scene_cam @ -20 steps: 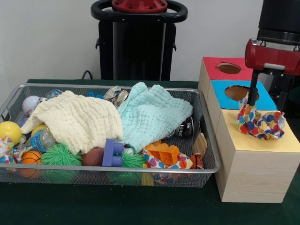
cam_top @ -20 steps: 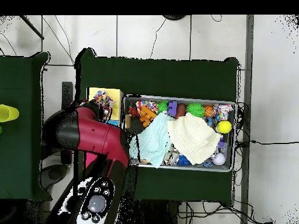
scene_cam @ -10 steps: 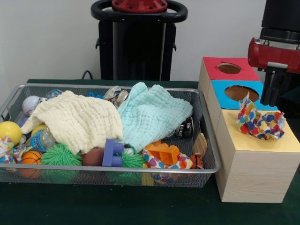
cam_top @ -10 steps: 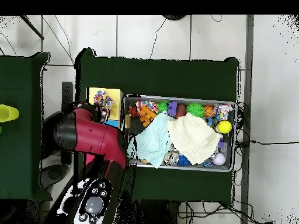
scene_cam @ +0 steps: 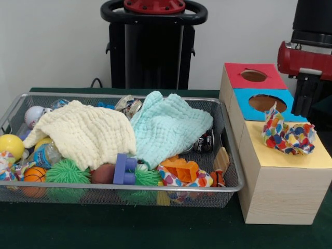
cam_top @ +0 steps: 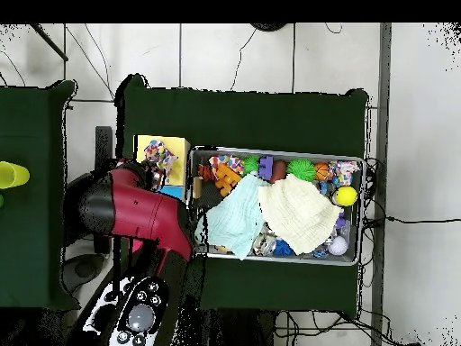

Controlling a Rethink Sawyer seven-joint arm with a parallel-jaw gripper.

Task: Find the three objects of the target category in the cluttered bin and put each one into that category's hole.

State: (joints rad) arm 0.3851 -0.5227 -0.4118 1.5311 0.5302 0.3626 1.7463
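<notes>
A crumpled polka-dot cloth [scene_cam: 288, 136] lies on the yellow top [scene_cam: 290, 156] of the wooden sorting box, apart from the gripper; from overhead the polka-dot cloth [cam_top: 159, 151] covers less than half of that yellow patch. My gripper [scene_cam: 301, 104] hangs closed above the blue section, just behind and right of the cloth, holding nothing. In the wire bin [scene_cam: 129, 188] a cream cloth [scene_cam: 83, 132] and a mint cloth [scene_cam: 168, 127] are draped over the toys. More polka-dot fabric [scene_cam: 182, 179] shows at the bin's front right. In the overhead view the red arm [cam_top: 135, 212] hides the gripper.
The box also has a red top with a round hole [scene_cam: 253, 75] and a blue top with a round hole [scene_cam: 264, 102]. The bin holds a yellow ball [scene_cam: 10, 145], a small basketball [scene_cam: 34, 175], green spiky balls [scene_cam: 66, 171], a purple block [scene_cam: 123, 169] and an orange toy [scene_cam: 180, 168].
The gripper closed near the polka-dot cloth on the yellow top and moved slightly to the right. The cloth now lies free.
</notes>
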